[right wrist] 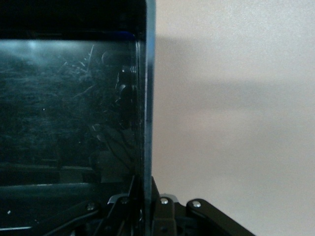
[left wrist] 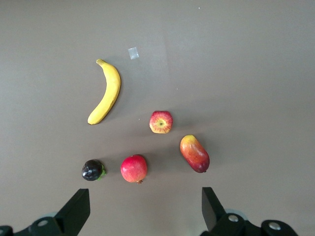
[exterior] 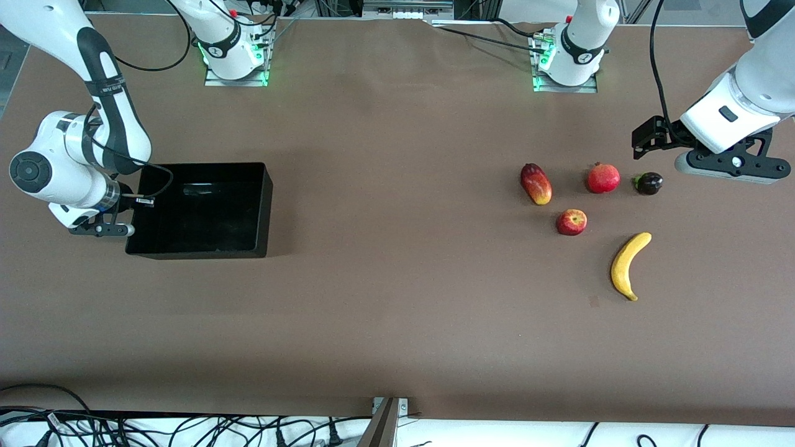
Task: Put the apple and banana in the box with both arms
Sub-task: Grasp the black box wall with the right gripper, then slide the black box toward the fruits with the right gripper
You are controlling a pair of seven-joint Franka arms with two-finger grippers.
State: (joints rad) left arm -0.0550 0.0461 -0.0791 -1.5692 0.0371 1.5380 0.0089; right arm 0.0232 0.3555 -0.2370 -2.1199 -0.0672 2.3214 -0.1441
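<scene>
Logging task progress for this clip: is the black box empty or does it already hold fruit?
Empty. The box shows only its bare glossy floor, while the apple and banana lie on the table toward the left arm's end.

Brown matte table (exterior: 397,310): glossy black plastic box (exterior: 264,205) w/ right gripper (exterior: 102,230) at wall; curved yellow banana (exterior: 627,264), small red apple (exterior: 571,221), 3 other fruits below left gripper (exterior: 726,162).
</scene>
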